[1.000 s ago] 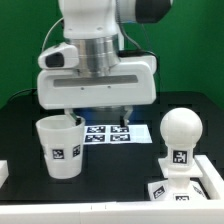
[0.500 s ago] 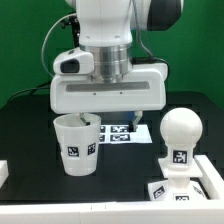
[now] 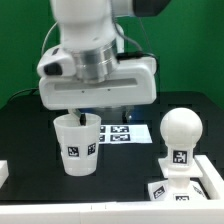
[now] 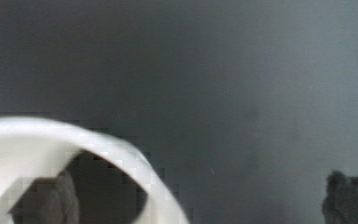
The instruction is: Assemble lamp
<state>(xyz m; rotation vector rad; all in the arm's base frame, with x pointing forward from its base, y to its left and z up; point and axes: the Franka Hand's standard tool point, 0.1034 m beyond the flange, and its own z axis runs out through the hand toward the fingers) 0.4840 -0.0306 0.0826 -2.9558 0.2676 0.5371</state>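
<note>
The lamp's tapered white shade stands mouth up on the black table at the exterior view's left, tag facing front. My gripper hangs right over it, open. In the wrist view the gripper has one finger inside the shade's rim and the other finger outside, so the wall lies between the jaws without being clamped. The round-headed bulb sits upright on the blocky base at the exterior view's right, apart from the gripper.
The marker board lies flat behind the shade, partly hidden by it. A white piece shows at the exterior view's left edge. Green walls close in the black table.
The shade has shifted toward the exterior view's right and then stayed put. The hand swung right with it, then moved back left over it. The jaws stayed open.
</note>
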